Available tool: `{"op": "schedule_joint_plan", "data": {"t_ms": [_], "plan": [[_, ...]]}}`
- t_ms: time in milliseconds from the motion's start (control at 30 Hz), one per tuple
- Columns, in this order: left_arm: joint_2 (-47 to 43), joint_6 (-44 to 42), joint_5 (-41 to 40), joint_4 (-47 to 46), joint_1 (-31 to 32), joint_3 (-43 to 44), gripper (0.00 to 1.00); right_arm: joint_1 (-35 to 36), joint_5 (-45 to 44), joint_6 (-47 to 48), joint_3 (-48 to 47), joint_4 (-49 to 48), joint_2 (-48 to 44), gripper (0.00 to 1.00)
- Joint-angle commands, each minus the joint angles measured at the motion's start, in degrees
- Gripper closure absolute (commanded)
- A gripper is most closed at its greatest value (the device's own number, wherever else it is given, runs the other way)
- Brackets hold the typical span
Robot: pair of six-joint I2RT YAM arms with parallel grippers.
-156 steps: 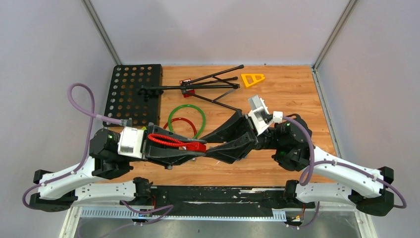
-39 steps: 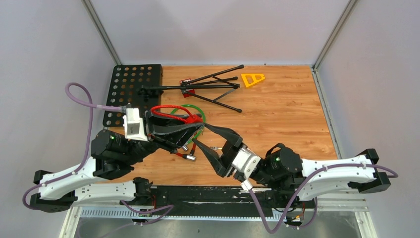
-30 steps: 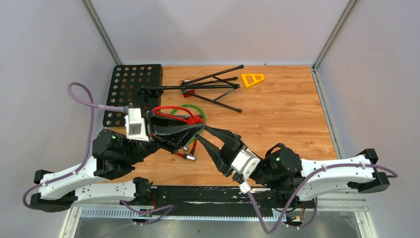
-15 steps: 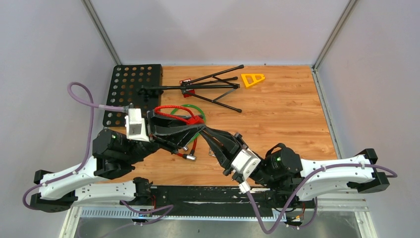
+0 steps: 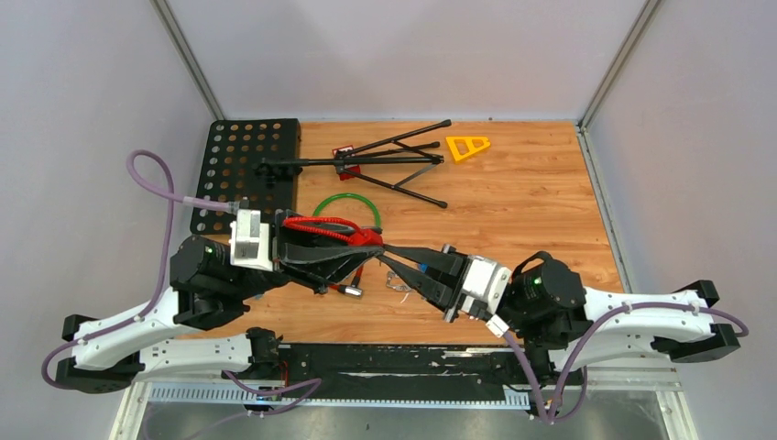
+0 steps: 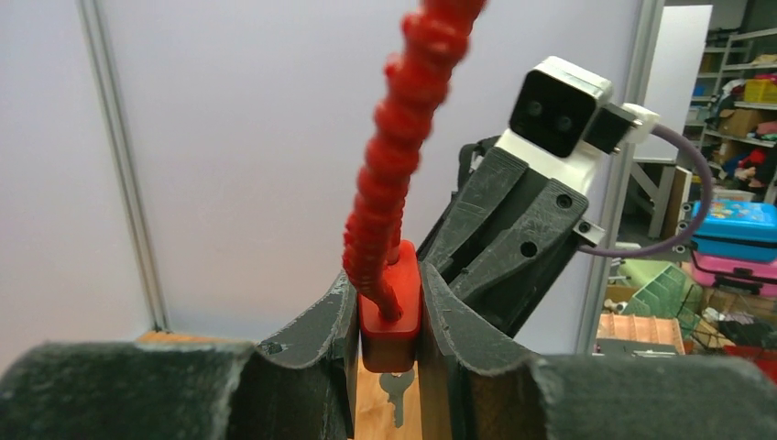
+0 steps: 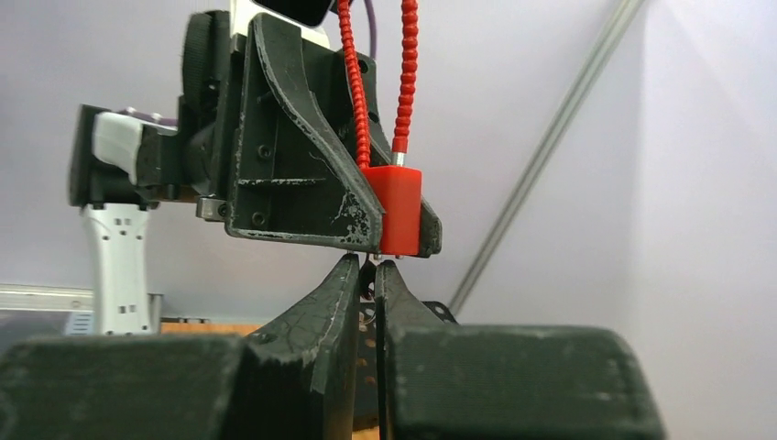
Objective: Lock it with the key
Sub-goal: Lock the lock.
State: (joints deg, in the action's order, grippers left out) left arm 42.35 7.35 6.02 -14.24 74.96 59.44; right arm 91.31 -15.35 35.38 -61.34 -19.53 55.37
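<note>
My left gripper (image 5: 364,246) is shut on the red padlock body (image 5: 369,238) and holds it above the table. The padlock's red ribbed cable (image 5: 316,223) loops back over the gripper. In the left wrist view the lock (image 6: 389,307) sits between the fingers, and a small silver key (image 6: 396,392) shows just under it. My right gripper (image 5: 387,256) points left, its tips right below the lock. In the right wrist view the right gripper (image 7: 369,268) is shut on a thin dark key piece that touches the underside of the lock (image 7: 396,209). How deep the key sits is hidden.
A green ring (image 5: 346,203) lies behind the left gripper. A black perforated plate (image 5: 246,170) is at the back left, with a folded black stand (image 5: 366,165) and an orange triangle (image 5: 466,146) at the back. A silver-tipped red piece (image 5: 349,291) and small metal bits (image 5: 398,286) lie on the wood.
My right gripper turned until its tips met the lock's underside. My left gripper shifted and turned the lock. Earlier both grippers met near the middle.
</note>
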Motion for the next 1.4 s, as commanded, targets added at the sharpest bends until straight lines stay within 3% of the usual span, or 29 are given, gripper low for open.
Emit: {"op": "schedule_joint_plan", "data": {"t_ms": [0,267,533,700,800,1133,1367], "plan": [[1.0,2.3,12.0,-3.2,0.7,3.1,1.00,-3.2,7.6,-10.6,-2.4,6.0,-2.9,1.00],[4.1,4.8,21.9,-4.6,0.6,5.3,1.00,-6.3,22.6,-18.2,-5.1,12.6,-5.6,1.00],[5.0,5.5,25.1,-5.3,0.6,5.8,1.00,-7.2,26.0,-19.8,-5.6,14.2,-6.9,0.99],[4.0,3.7,23.1,-4.1,0.7,5.3,1.00,-7.2,24.7,-16.6,-2.9,11.8,-9.0,0.56],[3.6,2.7,20.9,-3.2,0.6,5.1,1.00,-7.1,24.6,-15.6,-3.3,12.0,-8.8,0.50],[2.6,1.1,9.0,-3.2,0.7,3.1,1.00,-7.0,20.2,-13.7,-4.2,12.6,-5.8,0.56],[3.1,0.4,6.8,-3.0,0.6,2.7,1.00,-6.9,16.7,-12.4,-5.3,11.6,-3.3,0.53]]}}
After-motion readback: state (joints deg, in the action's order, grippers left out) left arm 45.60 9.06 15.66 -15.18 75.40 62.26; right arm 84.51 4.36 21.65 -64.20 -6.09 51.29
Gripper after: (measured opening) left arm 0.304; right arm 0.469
